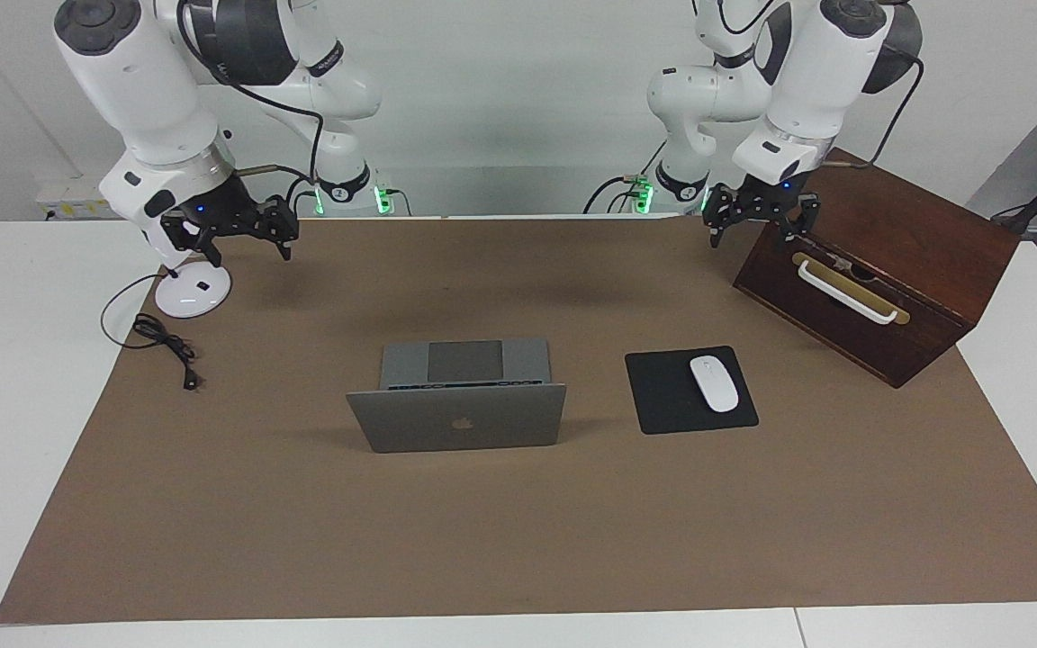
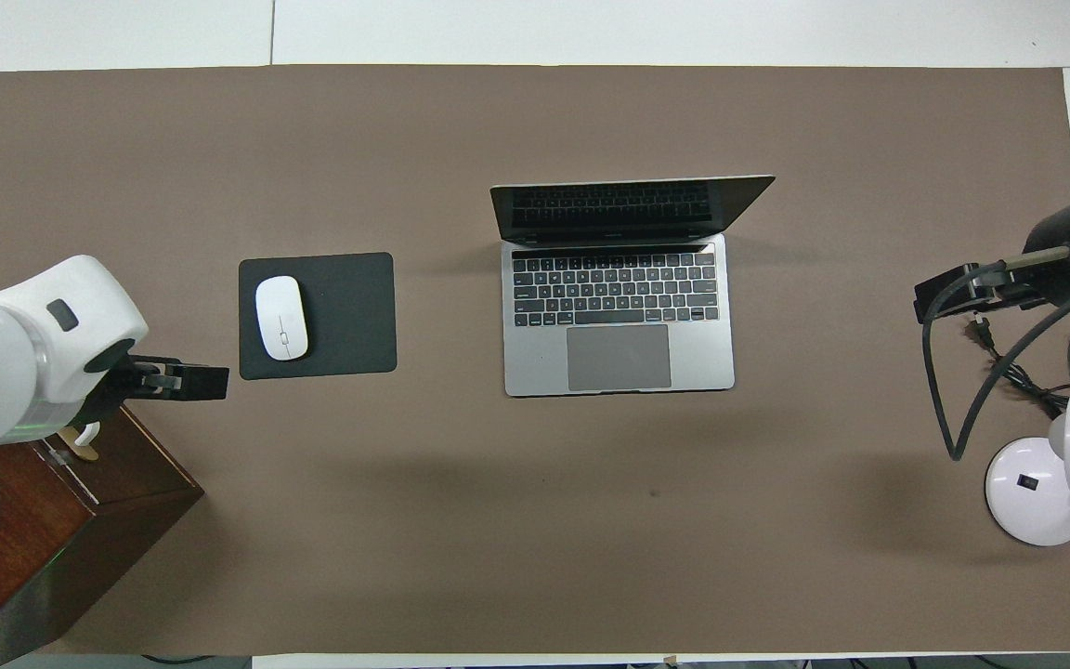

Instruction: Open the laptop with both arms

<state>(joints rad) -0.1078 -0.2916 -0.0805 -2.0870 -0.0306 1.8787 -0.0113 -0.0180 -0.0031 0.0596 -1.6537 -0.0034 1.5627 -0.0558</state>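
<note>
The silver-grey laptop (image 1: 460, 418) (image 2: 619, 316) stands open in the middle of the brown mat, its lid upright, its keyboard deck and trackpad toward the robots. Neither gripper touches it. My left gripper (image 1: 752, 232) (image 2: 191, 381) hangs open and holds nothing over the edge of the wooden box at the left arm's end of the table. My right gripper (image 1: 235, 252) (image 2: 948, 302) hangs open and holds nothing above the lamp base at the right arm's end, and that arm waits.
A dark wooden box (image 1: 870, 261) (image 2: 80, 483) with a white handle sits at the left arm's end. A black mouse pad (image 1: 662, 396) with a white mouse (image 1: 714, 383) lies beside the laptop. A white lamp base (image 1: 193, 290) and a black cable (image 1: 163, 342) lie at the right arm's end.
</note>
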